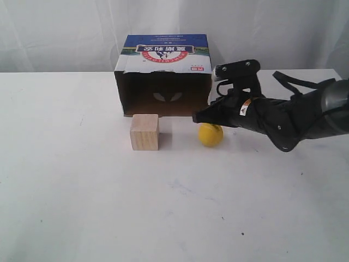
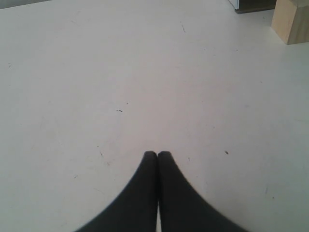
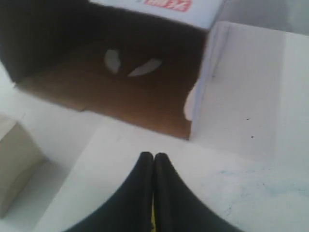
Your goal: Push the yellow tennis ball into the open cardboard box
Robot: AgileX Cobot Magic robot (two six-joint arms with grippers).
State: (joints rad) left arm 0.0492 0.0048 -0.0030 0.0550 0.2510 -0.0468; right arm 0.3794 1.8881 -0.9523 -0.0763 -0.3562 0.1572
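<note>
The yellow tennis ball rests on the white table just in front of the open cardboard box, near the box's right front corner. My right gripper is shut and empty, its tips just above and to the left of the ball, pointing at the box mouth. In the right wrist view the shut gripper faces the box's dark interior; only a yellow sliver of the ball shows under the fingers. My left gripper is shut over bare table and does not show in the exterior view.
A pale wooden cube stands left of the ball, in front of the box's left half, and appears as the cube in the left wrist view and the cube in the right wrist view. White curtain hangs behind the table.
</note>
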